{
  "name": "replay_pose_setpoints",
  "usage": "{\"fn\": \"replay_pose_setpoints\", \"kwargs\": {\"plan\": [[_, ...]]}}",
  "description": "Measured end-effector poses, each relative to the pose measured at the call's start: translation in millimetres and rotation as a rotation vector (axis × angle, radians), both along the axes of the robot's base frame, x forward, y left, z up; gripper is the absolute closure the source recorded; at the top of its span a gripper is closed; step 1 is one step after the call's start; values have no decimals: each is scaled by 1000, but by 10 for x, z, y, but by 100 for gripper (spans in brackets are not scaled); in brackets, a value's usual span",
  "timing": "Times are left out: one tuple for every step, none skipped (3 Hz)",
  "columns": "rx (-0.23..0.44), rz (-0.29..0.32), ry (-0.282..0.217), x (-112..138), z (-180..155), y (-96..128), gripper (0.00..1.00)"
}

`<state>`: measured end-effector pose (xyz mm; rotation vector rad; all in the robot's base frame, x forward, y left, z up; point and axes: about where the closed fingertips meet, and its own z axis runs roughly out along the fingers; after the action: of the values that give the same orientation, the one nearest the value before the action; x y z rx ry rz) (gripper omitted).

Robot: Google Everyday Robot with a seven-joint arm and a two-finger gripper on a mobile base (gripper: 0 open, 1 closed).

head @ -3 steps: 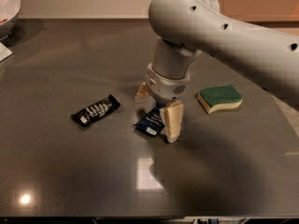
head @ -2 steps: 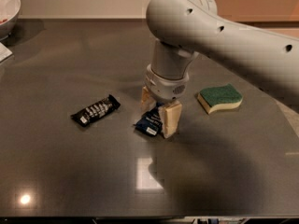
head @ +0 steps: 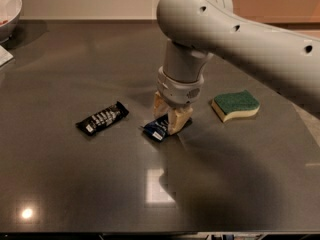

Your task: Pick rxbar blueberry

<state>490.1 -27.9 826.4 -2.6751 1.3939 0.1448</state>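
step: grasp phase; lift not yet done
gripper (head: 168,122): lowered onto the counter (head: 75,184) near its middle, arm coming in from the far right corner
fingers (head: 180,118): drawn in to a narrow gap, apparently clamped on the middle of the rxbar blueberry (head: 155,129)
rxbar blueberry: lying flat on the counter near the middle, near end sticking out from the fingers toward the near left corner
black bar (head: 102,118): left of the target toward the left edge, apart from it, not touched
sponge (head: 235,105): toward the right edge, well apart
bowl (head: 7,6): at the far left corner
next move: straight vertical lift is called for, grip kept firm
risk: only the middle is held and the wrapper is glossy, so slip or droop is judged possible
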Motion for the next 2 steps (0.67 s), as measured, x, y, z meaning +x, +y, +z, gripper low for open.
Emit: {"fn": "replay_pose_setpoints", "kwargs": {"plan": [[1,-27,-1,63,130,-43,100],[26,-79,23,104,390,-78,100]]}}
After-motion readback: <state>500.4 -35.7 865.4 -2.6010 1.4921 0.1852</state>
